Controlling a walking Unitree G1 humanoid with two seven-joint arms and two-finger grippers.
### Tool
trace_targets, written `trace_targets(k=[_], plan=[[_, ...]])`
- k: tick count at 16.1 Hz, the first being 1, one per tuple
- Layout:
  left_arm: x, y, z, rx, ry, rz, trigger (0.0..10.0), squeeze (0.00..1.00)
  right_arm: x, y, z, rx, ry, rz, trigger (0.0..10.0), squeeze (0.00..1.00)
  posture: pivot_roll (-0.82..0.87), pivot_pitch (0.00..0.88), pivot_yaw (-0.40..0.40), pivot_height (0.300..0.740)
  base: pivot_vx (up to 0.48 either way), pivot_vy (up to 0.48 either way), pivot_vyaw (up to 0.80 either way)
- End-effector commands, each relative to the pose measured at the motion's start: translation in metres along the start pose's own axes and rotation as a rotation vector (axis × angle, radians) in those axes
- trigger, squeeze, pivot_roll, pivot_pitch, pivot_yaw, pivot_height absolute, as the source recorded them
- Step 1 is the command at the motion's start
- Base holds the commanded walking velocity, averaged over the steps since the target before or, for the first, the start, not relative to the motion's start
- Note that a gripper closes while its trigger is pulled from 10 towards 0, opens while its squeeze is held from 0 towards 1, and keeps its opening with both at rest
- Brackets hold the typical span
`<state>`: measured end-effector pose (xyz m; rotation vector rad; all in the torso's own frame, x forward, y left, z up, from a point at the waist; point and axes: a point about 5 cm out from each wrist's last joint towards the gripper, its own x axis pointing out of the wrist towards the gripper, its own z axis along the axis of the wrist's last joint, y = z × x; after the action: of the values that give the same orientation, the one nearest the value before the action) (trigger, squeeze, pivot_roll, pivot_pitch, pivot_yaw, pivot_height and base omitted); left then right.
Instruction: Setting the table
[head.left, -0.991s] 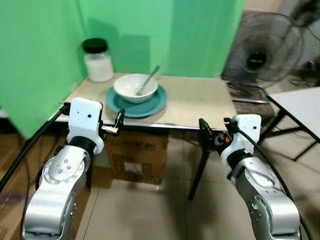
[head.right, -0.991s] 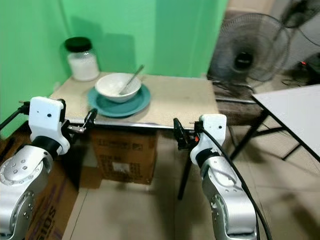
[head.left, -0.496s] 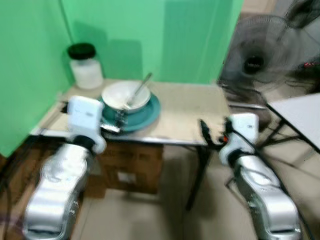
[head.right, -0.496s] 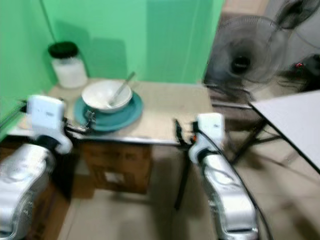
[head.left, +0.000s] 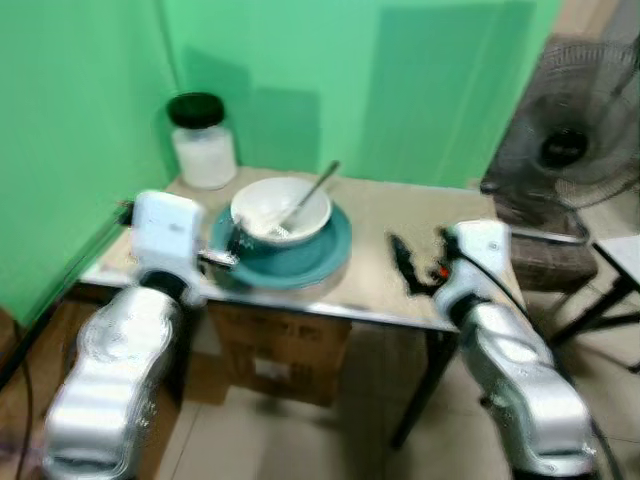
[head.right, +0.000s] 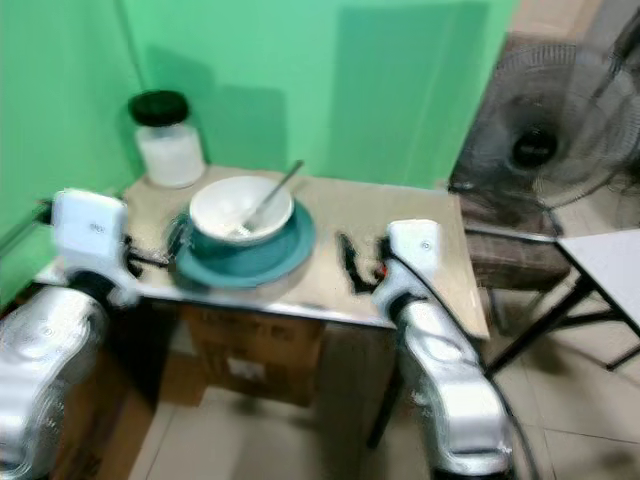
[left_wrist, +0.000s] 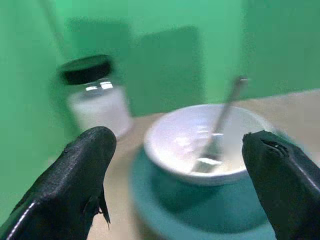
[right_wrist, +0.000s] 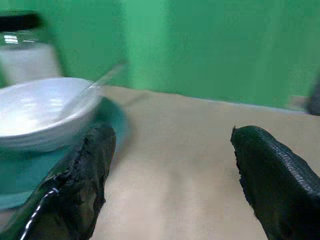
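A green wall (head.left: 400, 90) stands behind a beige table (head.left: 390, 215), and a standing fan (head.left: 570, 150) is off to the right of the right gripper, beyond the table's far corner. A cardboard box (head.left: 280, 350) sits on the floor under the table, below the plate. On the table, straight ahead of the left gripper (left_wrist: 182, 200), lies a teal plate (head.left: 325, 255) with a white bowl (head.left: 280, 208) resting on it; the plate's near rim is just beside the fingertips. A metal spoon (head.left: 312, 190) leans in the bowl, its handle pointing up and away from this gripper. A glass jar (head.left: 203, 140) with a black lid and white contents stands beyond the bowl, farther from the left gripper and a little to its left. The left gripper's fingers (left_wrist: 75, 185) are spread wide apart, holding nothing. The right gripper (right_wrist: 170, 185) hovers over bare tabletop with the plate and bowl to its left; its fingers (right_wrist: 272, 175) are likewise spread apart and empty
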<state>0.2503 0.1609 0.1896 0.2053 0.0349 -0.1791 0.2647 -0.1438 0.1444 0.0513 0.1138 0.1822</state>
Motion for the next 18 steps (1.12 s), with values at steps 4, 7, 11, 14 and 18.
trace_targets(k=[4,7,11,14,18], plan=[[-0.001,0.006,0.001,0.017,0.004,0.007,10.0,0.0,0.005,0.009,0.005,0.01,-0.031,0.035,10.0,0.0,0.02,0.0,0.007,0.74,0.315,0.0,0.0],[0.001,0.004,0.002,0.017,0.002,-0.006,10.0,0.0,0.006,0.008,0.007,0.006,-0.042,0.041,10.0,0.0,0.01,0.0,0.012,0.74,0.315,0.0,0.0],[0.002,0.003,0.002,0.032,0.002,-0.018,10.0,0.0,0.009,0.008,0.008,-0.044,-0.043,0.051,10.0,0.0,0.02,0.0,0.0,0.74,0.307,0.0,0.0],[0.0,0.001,0.002,0.043,0.004,-0.021,10.0,0.0,0.01,0.007,0.008,-0.078,-0.037,0.064,10.0,0.0,0.02,0.0,-0.01,0.74,0.299,0.0,0.8],[-0.003,0.001,0.001,0.057,0.016,-0.026,10.0,0.0,0.021,-0.007,0.018,-0.097,-0.073,0.108,10.0,0.0,0.02,0.0,-0.006,0.74,0.285,0.0,0.0]])
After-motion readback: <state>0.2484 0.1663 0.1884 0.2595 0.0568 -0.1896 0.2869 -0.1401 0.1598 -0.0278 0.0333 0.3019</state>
